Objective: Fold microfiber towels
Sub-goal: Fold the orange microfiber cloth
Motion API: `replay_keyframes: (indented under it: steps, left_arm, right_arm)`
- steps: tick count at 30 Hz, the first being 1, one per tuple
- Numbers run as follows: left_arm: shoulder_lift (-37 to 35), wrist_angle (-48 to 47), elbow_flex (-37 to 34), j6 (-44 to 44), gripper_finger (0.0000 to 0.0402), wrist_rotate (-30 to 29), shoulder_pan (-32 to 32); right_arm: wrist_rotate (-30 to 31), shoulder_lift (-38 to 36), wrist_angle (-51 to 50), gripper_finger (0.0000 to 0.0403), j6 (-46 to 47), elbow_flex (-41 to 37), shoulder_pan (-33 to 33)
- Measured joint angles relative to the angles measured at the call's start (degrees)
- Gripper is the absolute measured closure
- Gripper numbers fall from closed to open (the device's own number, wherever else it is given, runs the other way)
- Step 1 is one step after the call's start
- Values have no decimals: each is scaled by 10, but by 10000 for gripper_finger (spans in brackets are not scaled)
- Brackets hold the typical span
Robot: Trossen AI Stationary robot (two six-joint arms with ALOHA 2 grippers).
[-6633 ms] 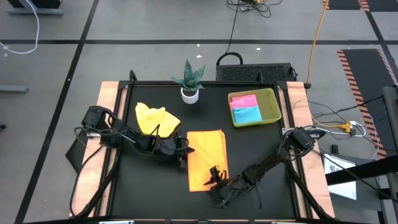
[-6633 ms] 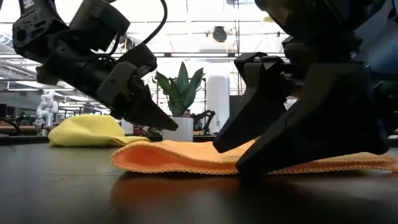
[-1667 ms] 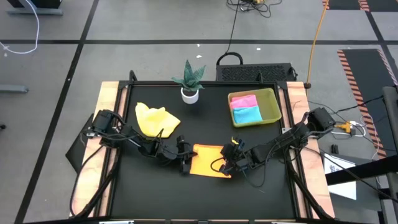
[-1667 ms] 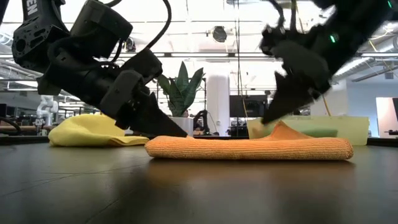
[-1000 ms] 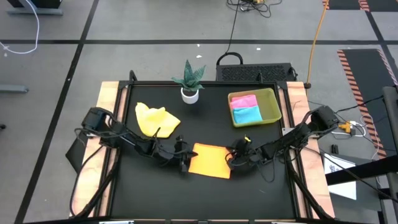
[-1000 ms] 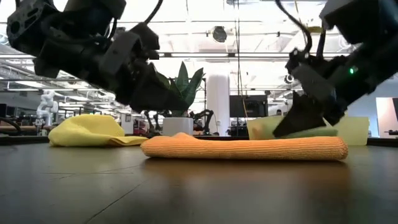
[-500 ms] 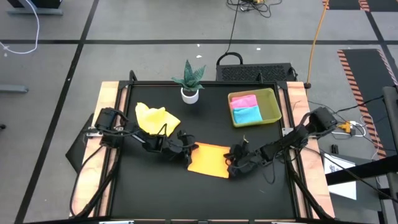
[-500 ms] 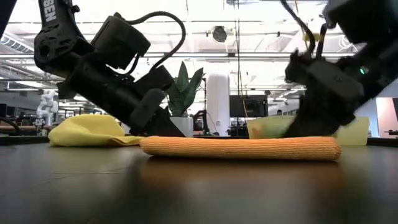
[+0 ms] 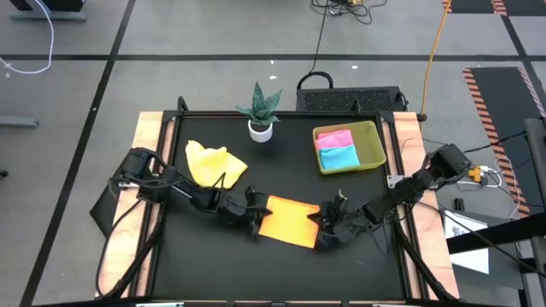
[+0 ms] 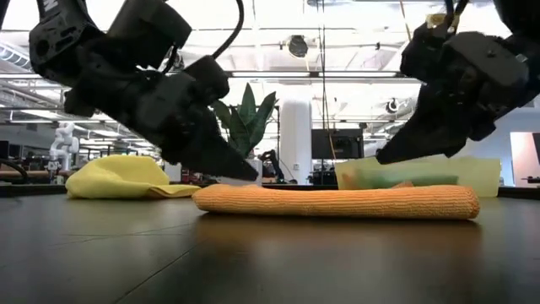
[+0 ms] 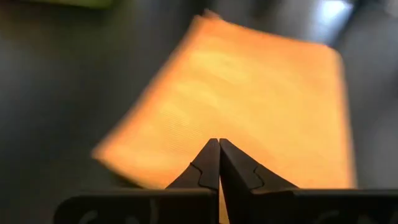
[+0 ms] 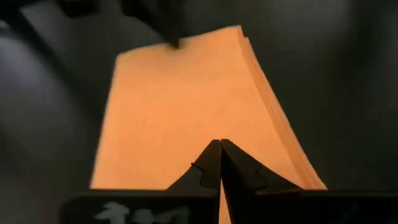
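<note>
Black tabletop (image 9: 213, 264) fills the work area, a bright hall behind it. Between the two pincers lies the folded orange towel (image 9: 288, 221): the left gripper (image 9: 255, 218) sits at one edge, fingers pressed together, the right gripper (image 9: 324, 228) at the opposite edge, likewise closed (neither clamps cloth). Low down, whether the tips touch fabric is hard to judge. Behind the left pincer lies the crumpled yellow towel (image 9: 211, 162); beyond the right one, the tray (image 9: 373, 142) holds the pink towel (image 9: 334, 138) and blue towel (image 9: 339, 156). No readable writing shows.
</note>
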Motion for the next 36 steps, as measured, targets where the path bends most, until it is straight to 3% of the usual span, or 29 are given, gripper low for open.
replay_keyframes:
  steps: [3,6,13,15,18,22,25,30,36]
  left_arm:
    - [10,-9,0,6,399,79,-3]
    - [25,-16,0,12,395,84,-6]
    - [24,-47,1,94,399,-116,19]
    - [11,-48,-1,99,395,-135,26]
    - [-24,-60,-1,97,388,-126,26]
    - [-62,-100,-1,80,386,-82,1]
    - [-73,-102,1,72,385,-51,-21]
    - [-69,-135,0,70,385,6,-46]
    - [-68,-209,0,64,385,-156,-40]
  right_arm:
    - [-1,7,-23,403,7,0,-13]
    - [-2,17,-77,403,28,-1,-21]
    - [-81,19,-78,403,105,0,18]
    - [-108,19,-35,403,107,0,38]
    - [-101,19,56,403,48,0,68]
    - [-27,19,122,403,-27,0,80]
    - [18,19,106,403,-39,0,55]
    - [11,19,24,403,-15,0,-15]
    - [-93,34,-14,403,11,0,-48]
